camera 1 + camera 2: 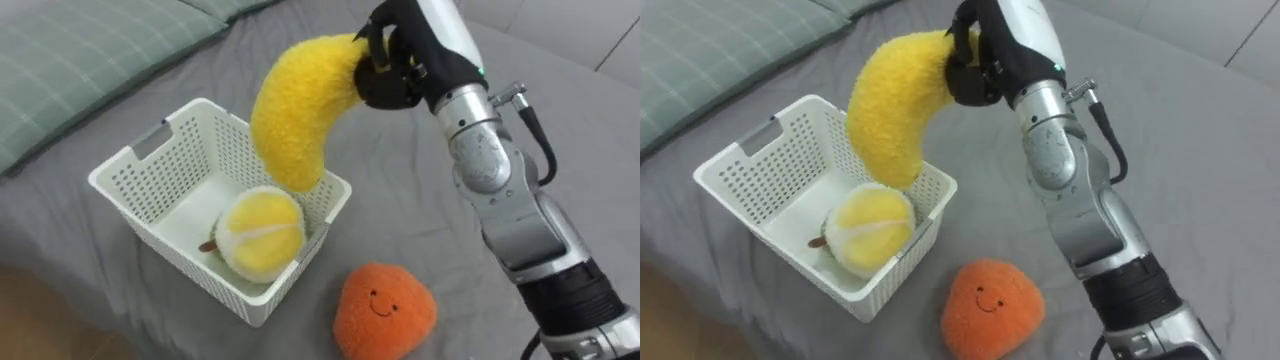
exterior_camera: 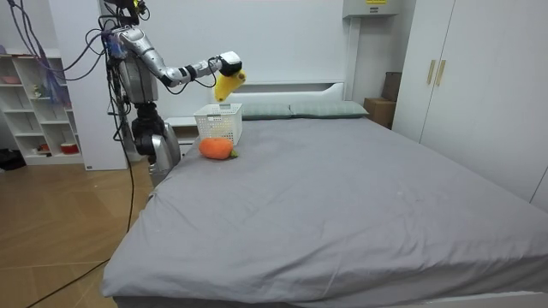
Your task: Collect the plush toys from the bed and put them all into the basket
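Note:
My right hand (image 1: 385, 62) (image 1: 975, 62) (image 2: 229, 63) is shut on one end of a yellow plush banana (image 1: 297, 110) (image 1: 890, 108) (image 2: 225, 84). The banana hangs down over the far right side of a white perforated basket (image 1: 150, 165) (image 1: 750, 165) (image 2: 217, 122) on the grey bed. Inside the basket lies a round yellow plush toy (image 1: 260, 231) (image 1: 868, 228). An orange plush toy with a smiling face (image 1: 383, 310) (image 1: 992, 303) (image 2: 217, 149) lies on the bed in front of the basket, to its right.
Pale green checked pillows (image 1: 70, 60) (image 1: 700, 50) (image 2: 317, 109) lie behind the basket at the head of the bed. I stand at the bed's side near its head, with a shelf unit (image 2: 38, 107) behind me. The grey sheet (image 2: 342, 197) stretches away to the room view's right.

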